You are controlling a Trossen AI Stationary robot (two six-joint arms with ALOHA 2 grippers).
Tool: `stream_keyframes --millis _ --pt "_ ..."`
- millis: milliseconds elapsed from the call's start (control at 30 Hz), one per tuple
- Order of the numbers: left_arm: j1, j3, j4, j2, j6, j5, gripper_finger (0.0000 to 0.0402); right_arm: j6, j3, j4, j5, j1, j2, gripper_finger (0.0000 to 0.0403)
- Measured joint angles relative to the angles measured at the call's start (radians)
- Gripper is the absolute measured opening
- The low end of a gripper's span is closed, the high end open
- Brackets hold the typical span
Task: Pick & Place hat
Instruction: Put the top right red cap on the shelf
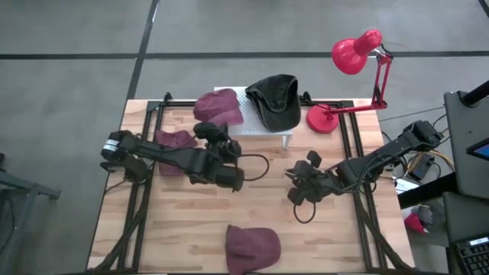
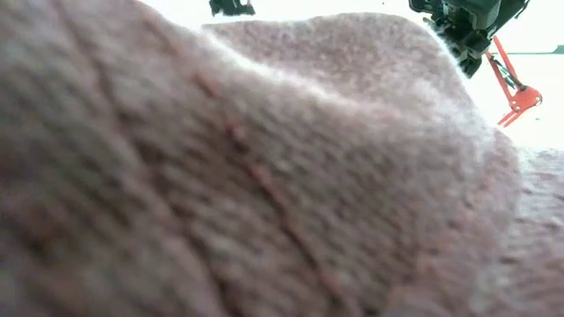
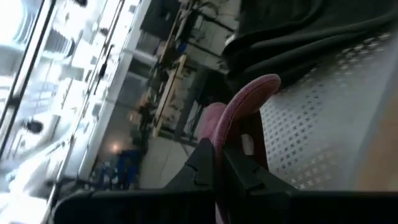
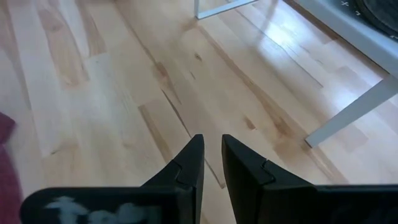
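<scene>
Pinching the maroon hat [image 3: 239, 109] by its rim, the left gripper [image 3: 219, 163] carries it at the white shelf [image 3: 323, 124] just beyond its fingers; the right gripper [image 4: 211, 155] waits above bare table [image 4: 93, 93], fingers nearly together, empty.

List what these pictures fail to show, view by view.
- Low view: a maroon hat pressed up to the lens fills the picture and hides the table and the other hats.
- High view: the left gripper is covered by its own arm, so its hold on the hat at the white stand cannot be seen.
- Left wrist view: the room behind is blurred.
- Right wrist view: the maroon cloth is cut off by the edge.
</scene>
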Motion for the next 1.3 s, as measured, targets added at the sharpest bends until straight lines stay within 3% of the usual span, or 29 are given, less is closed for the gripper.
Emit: stream_keyframes --millis 100,233,333,433,567,800,1000,1300 --pt "-0.007 -0.025 0.104 -0.023 0.180 0.011 0.0003 0.000 0.000 0.003 0.001 0.000 0.000 0.0052" --pt "0.009 -0.063 0.287 -0.088 0.366 0.102 0.0003 0.004 0.000 0.005 0.015 0.000 0.000 0.0052" --pt "0.020 -0.134 0.523 -0.145 0.599 0.136 0.0003 0.004 0.000 0.023 0.026 0.000 0.000 0.0052" --pt "0.033 -0.237 0.817 -0.219 0.820 0.246 0.0003 0.004 -0.001 0.041 0.026 0.000 0.000 0.0052" --pt "0.033 -0.318 1.068 -0.313 1.001 0.210 0.0003 0.020 -0.002 0.045 0.026 0.000 0.000 0.0052" --pt "0.006 -0.336 1.026 -0.379 0.968 0.150 0.0003 0.031 -0.003 0.045 0.025 0.000 0.000 0.0052" --pt "0.012 -0.366 0.931 -0.360 0.750 0.158 0.0003 0.031 -0.004 0.045 0.025 0.000 0.000 0.0052" --pt "0.028 -0.565 1.014 -0.358 0.635 0.162 0.0004 0.044 -0.004 0.046 0.024 0.000 0.000 0.0052"
